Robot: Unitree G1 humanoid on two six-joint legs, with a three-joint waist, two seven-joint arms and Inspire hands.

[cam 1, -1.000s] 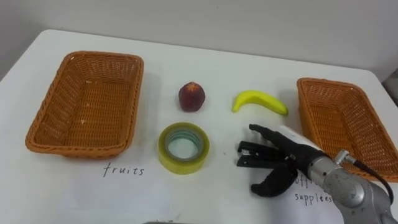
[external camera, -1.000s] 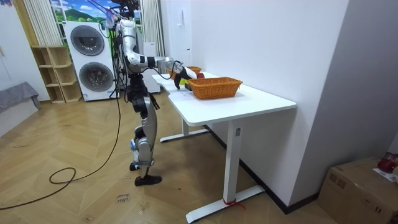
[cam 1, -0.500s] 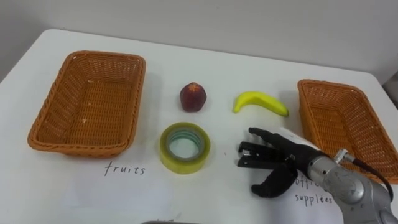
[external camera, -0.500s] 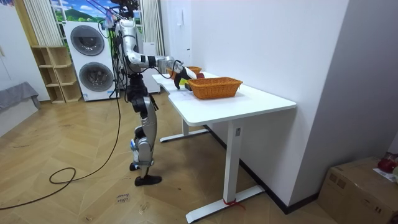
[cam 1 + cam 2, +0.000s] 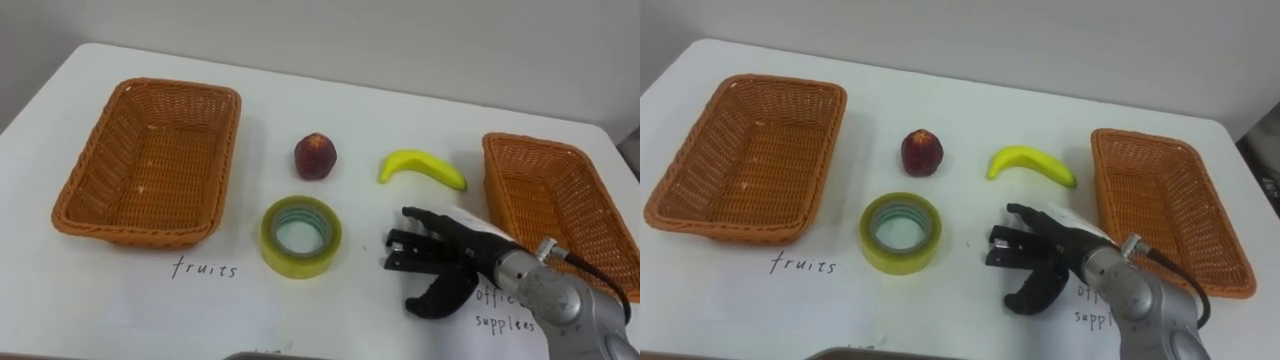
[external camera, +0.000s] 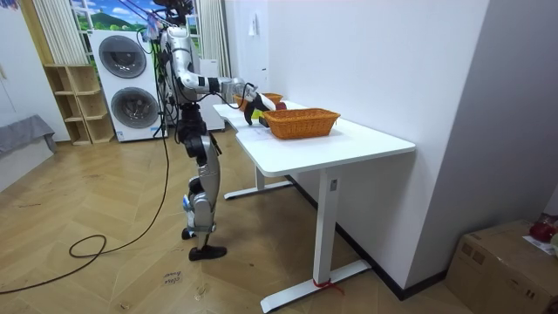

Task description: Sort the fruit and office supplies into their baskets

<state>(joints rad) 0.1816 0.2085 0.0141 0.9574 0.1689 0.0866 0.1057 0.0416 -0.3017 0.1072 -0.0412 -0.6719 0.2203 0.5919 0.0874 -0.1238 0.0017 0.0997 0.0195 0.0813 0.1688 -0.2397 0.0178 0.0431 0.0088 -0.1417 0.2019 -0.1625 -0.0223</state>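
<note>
Little has changed over the last second: your view has drifted a touch, but the right hand (image 5: 465,256) still hovers low over the table (image 5: 340,100), just right of the tape roll (image 5: 300,266). Its fingers are straight and pointing toward the tape, the thumb hooked under, nothing held, so judge the sorting not yet begun. The red fruit (image 5: 315,156) and banana (image 5: 420,167) lie behind the tape, between the baskets; left basket (image 5: 150,160) and right basket (image 5: 545,200) are both empty.
</note>
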